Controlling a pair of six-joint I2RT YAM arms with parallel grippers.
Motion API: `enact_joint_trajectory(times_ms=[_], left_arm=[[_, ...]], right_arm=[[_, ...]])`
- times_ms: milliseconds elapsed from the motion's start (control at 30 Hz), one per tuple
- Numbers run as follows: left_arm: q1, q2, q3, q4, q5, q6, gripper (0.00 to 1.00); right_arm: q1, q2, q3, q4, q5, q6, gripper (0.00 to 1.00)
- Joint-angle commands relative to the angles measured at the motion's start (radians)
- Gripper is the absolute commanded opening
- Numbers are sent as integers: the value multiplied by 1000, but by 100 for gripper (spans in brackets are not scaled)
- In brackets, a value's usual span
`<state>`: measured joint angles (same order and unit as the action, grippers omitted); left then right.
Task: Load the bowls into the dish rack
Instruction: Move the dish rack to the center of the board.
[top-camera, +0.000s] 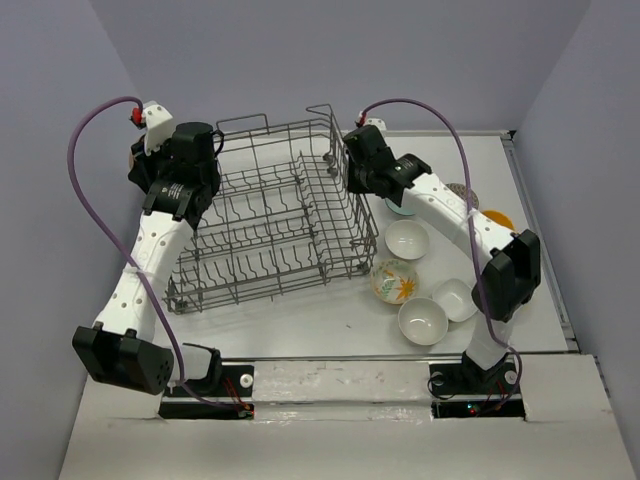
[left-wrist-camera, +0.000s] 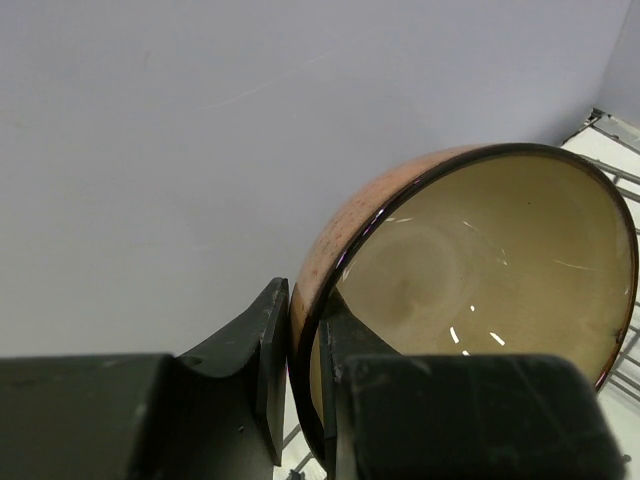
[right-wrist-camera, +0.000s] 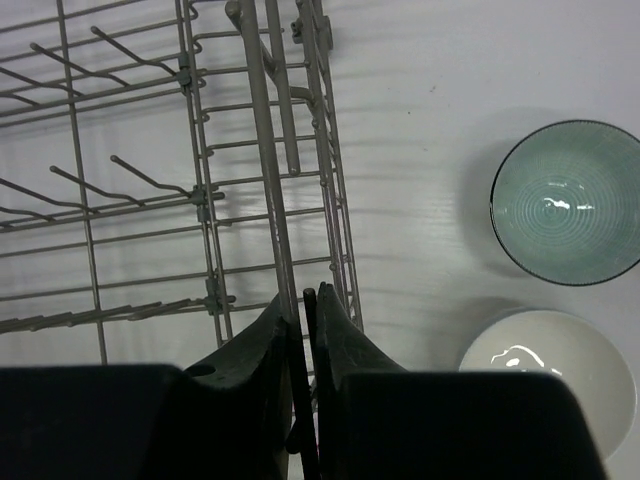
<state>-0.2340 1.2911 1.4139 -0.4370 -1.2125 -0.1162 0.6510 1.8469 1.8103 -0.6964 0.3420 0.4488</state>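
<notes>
In the left wrist view my left gripper (left-wrist-camera: 303, 305) is shut on the rim of a brown bowl (left-wrist-camera: 480, 270) with a cream inside, one finger inside and one outside. From above, that gripper (top-camera: 203, 150) hangs over the far left corner of the grey wire dish rack (top-camera: 265, 225), and the bowl is hidden there. My right gripper (right-wrist-camera: 303, 297) is shut on a top wire of the dish rack (right-wrist-camera: 268, 150), at its right wall (top-camera: 352, 172). Right of the rack lie a teal bowl (right-wrist-camera: 570, 202) and a white bowl (right-wrist-camera: 550, 365).
On the table right of the rack lie a white bowl (top-camera: 407, 239), a floral bowl (top-camera: 394, 281), another white bowl (top-camera: 422, 320), a squarish white one (top-camera: 456, 299), an orange-yellow one (top-camera: 497, 219) and a speckled one (top-camera: 462, 192). The right arm reaches over them.
</notes>
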Motion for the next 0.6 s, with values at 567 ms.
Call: enact_joint_trajectory(times_ms=[567], left_arm=[[-5, -35, -6, 176, -25, 78, 0]], right_arm=[[-42, -130, -145, 181, -304, 327, 1]])
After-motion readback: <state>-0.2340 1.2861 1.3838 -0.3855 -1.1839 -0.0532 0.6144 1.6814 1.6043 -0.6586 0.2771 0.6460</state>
